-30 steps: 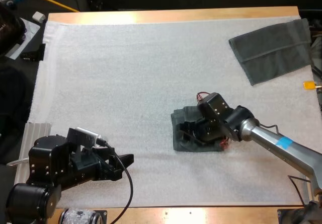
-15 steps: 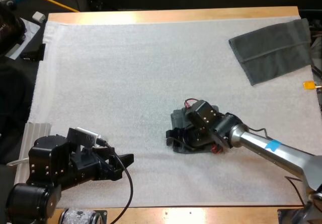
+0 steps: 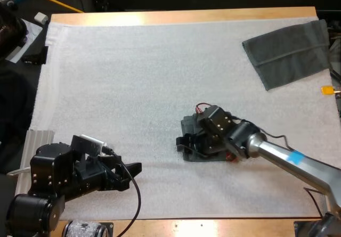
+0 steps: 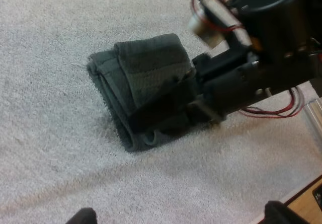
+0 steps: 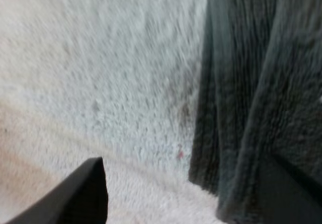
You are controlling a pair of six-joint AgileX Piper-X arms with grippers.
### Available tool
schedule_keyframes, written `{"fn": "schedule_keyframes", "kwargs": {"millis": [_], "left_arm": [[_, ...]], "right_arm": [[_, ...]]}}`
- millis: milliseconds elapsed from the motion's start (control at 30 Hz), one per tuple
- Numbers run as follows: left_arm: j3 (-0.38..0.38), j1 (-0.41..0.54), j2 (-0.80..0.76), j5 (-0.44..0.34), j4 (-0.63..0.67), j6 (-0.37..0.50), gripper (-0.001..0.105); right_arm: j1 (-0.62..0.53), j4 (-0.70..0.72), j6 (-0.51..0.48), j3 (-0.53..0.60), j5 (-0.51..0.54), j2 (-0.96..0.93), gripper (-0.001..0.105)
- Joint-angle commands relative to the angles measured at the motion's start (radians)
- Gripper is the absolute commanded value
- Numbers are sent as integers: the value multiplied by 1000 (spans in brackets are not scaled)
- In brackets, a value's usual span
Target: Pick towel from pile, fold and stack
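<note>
High view: right claw (image 3: 184, 145) spread wide over the folded towel (image 3: 188, 125) mid-mat (image 3: 133, 77), probably patting the fold flat. Left claw (image 3: 134, 171) idles, fingers apart. Flat towel (image 3: 287, 53) waits far right.

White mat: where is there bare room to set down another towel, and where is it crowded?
Bare: the white mat across its far and left stretch, bordered by the left gripper, the folded towel and the flat towel; also the near strip between left gripper and folded towel. Crowded: the folded towel, with the right gripper at it.
</note>
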Motion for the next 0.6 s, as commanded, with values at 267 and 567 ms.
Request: {"fn": "schedule_keyframes", "kwargs": {"millis": [267, 567], "left_arm": [[1, -2, -2, 5, -14, 13, 63], [33, -3, -2, 5, -26, 16, 64]], "right_arm": [[0, 261, -146, -8, 243, -265, 62], [8, 457, -210, -14, 344, -505, 62]]}}
